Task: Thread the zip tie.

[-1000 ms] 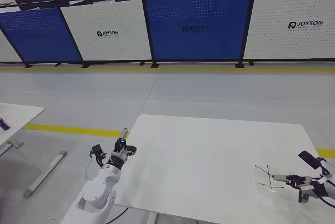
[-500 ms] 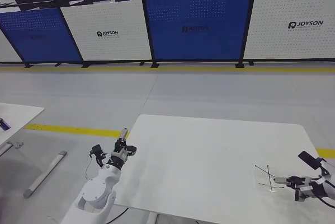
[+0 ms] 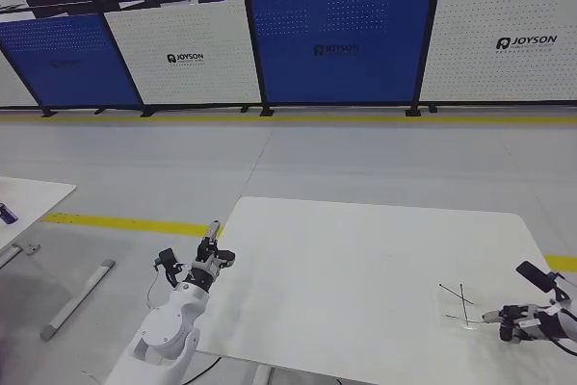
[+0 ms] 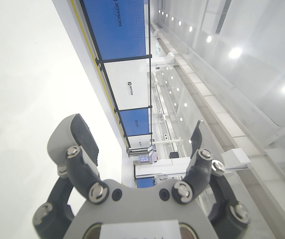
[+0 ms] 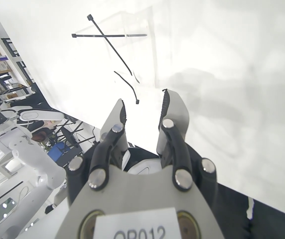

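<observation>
The right tool is partly open and holds nothing, low over the near right corner of the white bench. Just ahead of its fingertips lies a curved zip tie, black, flat on the bench and clear of both fingers. A little farther on lie two crossed zip ties, one over the other. The left tool is spread wide and empty, at the bench's left edge, well apart from the ties.

Right pincer, jaws apart, near black zip ties on white table
</observation>
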